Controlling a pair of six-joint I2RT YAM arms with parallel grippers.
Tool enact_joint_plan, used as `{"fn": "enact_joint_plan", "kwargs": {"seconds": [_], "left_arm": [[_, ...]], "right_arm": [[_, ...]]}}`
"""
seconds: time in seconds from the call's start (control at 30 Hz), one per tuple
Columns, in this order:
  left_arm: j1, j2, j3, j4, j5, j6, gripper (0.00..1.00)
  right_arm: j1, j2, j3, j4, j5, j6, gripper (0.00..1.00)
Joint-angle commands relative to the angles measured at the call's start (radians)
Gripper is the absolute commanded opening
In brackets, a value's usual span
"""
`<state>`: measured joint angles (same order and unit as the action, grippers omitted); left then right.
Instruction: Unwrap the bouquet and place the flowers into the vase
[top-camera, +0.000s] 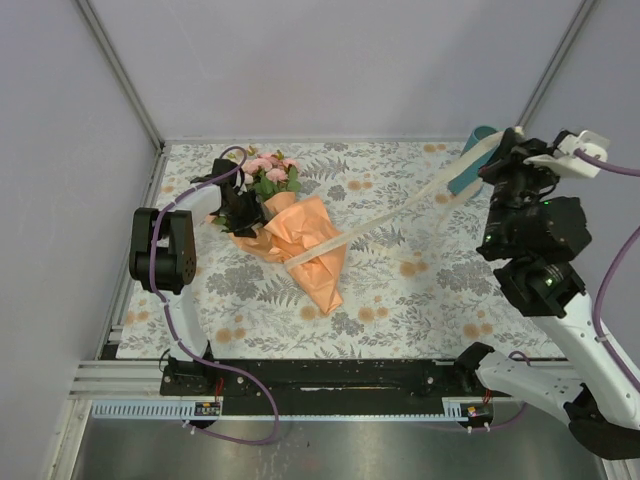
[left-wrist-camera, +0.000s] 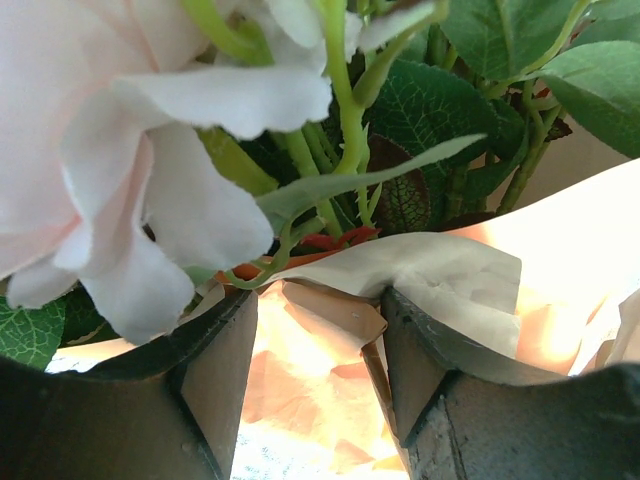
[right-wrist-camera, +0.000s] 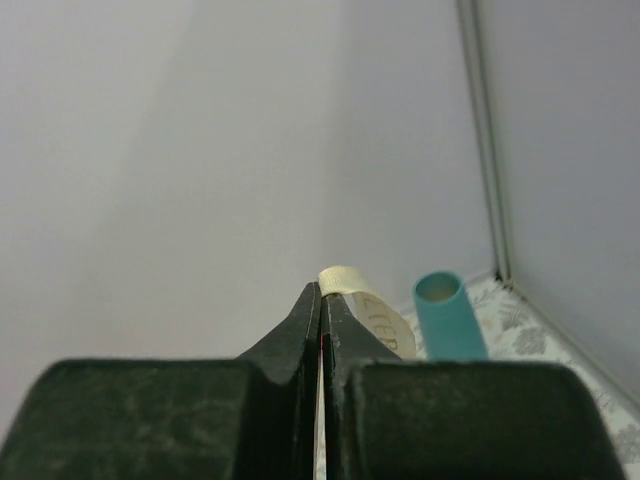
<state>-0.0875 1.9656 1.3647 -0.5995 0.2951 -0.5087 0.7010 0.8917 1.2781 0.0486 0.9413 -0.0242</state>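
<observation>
The bouquet lies on the floral cloth, its tan-orange paper cone pointing toward me. The pink and peach flowers stick out at the far end. My left gripper sits at the wrap's mouth. In the left wrist view its fingers stand partly apart, around crumpled paper, with a pale rose and green stems just past the tips. My right gripper is raised at the far right, shut on a cream ribbon that stretches taut back to the bouquet. The teal vase stands right beside it.
The right wrist view shows the ribbon's end looped over the closed gripper, the vase's open mouth just right of it, and the cell's corner post. Grey walls enclose the table on three sides.
</observation>
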Motion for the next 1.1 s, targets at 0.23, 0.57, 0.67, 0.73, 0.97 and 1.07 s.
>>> {"fn": "enact_joint_plan", "kwargs": {"seconds": [0.23,0.57,0.67,0.73,0.97,1.07], "left_arm": [[0.003,-0.068,-0.004,-0.008,-0.116,0.018,0.58],[0.002,-0.249,-0.021,0.026,-0.134,-0.019,0.66],[0.002,-0.298,-0.022,0.014,-0.160,-0.011,0.70],[0.003,-0.329,-0.016,0.004,-0.151,-0.011,0.73],[-0.037,-0.456,-0.064,0.006,-0.120,-0.020,0.75],[-0.092,-0.520,-0.081,-0.009,-0.114,-0.002,0.82]], "right_arm": [[-0.132,0.147,0.354,0.329,0.042,-0.575,0.00],[-0.268,0.245,0.396,0.297,-0.024,-0.571,0.00],[-0.270,0.246,0.316,0.241,-0.024,-0.501,0.00],[-0.271,0.248,0.258,0.193,-0.013,-0.441,0.00],[-0.278,0.204,0.008,0.033,0.002,-0.107,0.00],[-0.291,0.164,-0.132,-0.108,-0.029,0.128,0.00]]}}
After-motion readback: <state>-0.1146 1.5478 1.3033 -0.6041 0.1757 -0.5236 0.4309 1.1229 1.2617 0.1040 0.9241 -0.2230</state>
